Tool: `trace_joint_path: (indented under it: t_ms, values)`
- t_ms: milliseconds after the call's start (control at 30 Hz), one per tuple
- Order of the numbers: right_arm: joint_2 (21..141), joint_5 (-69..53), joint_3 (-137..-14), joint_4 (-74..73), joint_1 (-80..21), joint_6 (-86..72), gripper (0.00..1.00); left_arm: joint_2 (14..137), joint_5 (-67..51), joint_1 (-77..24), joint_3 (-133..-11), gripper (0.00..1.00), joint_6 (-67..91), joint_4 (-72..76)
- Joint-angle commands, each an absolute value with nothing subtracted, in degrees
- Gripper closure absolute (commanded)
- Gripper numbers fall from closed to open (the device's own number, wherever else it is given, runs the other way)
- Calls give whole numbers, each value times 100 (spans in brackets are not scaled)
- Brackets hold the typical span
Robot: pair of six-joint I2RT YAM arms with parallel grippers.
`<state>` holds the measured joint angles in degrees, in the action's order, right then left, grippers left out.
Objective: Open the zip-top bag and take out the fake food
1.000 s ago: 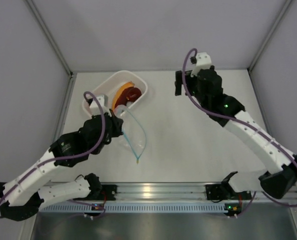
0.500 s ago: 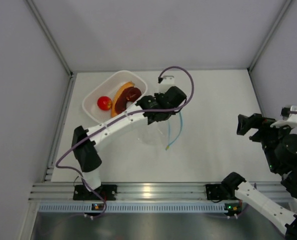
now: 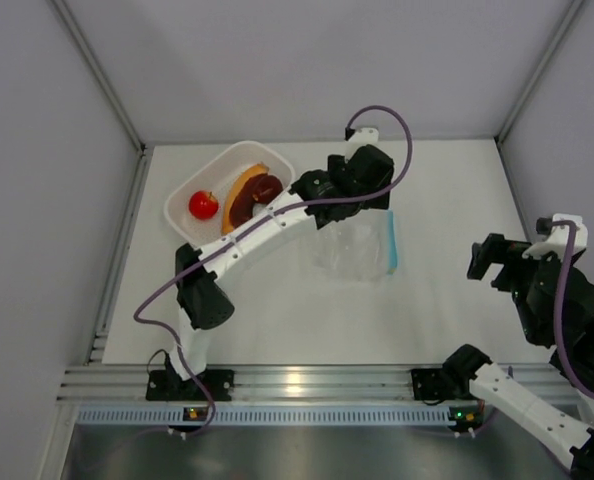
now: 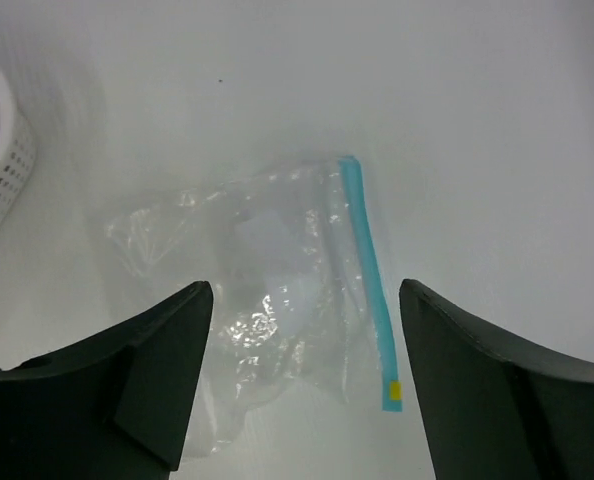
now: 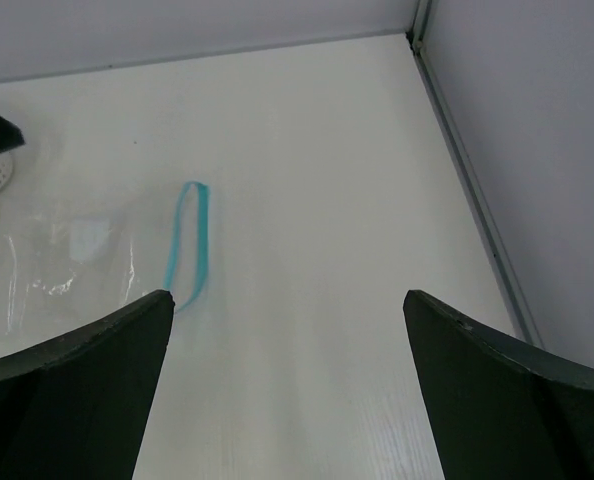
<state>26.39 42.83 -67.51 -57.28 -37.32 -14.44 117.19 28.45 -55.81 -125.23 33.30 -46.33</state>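
The clear, crinkly plastic zip-top bag [image 4: 267, 270] lies flat on the white surface [image 3: 447, 190] directly beneath the left claw [image 4: 305, 295], whose fingers stand wide apart and hold nothing. The bag's light blue zip strip [image 4: 367, 265] runs along the edge facing the right arm. The right claw [image 5: 287, 300], also fully spread and empty, hangs well off to that side, so the left arm is far nearer. The bag looks emptied: the red toy tomato [image 3: 203, 204], orange crescent slice [image 3: 245, 184] and dark brown ring [image 3: 265, 190] sit in the white perforated basket [image 3: 217, 160].
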Motion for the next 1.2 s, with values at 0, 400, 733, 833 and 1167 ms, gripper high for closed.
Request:
trace_joint_path:
  t_ms: [0, 400, 733, 833, 1167]
  values:
    - [2891, 4254, -6601, -5669, -3700, -1547, 1, 10586, 3304, -5371, -12052, 18, 3147, -4570]
    - [2654, 4394, -5907, -5001, -3700, -1380, 1, 7174, 4254, -4079, -8079, 2, 3199, -4570]
    - [2488, 4219, -5450, -4957, -3700, -1616, 1, 4273, 4727, -3973, -5838, 2, 2682, -4623]
    - [2364, 4096, -5379, -4860, -3700, -1547, 1, 3744, 4825, -3981, -5529, 2, 2523, -4605]
    - [2162, 4043, -4869, -4263, -3700, -1257, 1, 3568, 4766, -3605, -5432, 2, 2585, -4465]
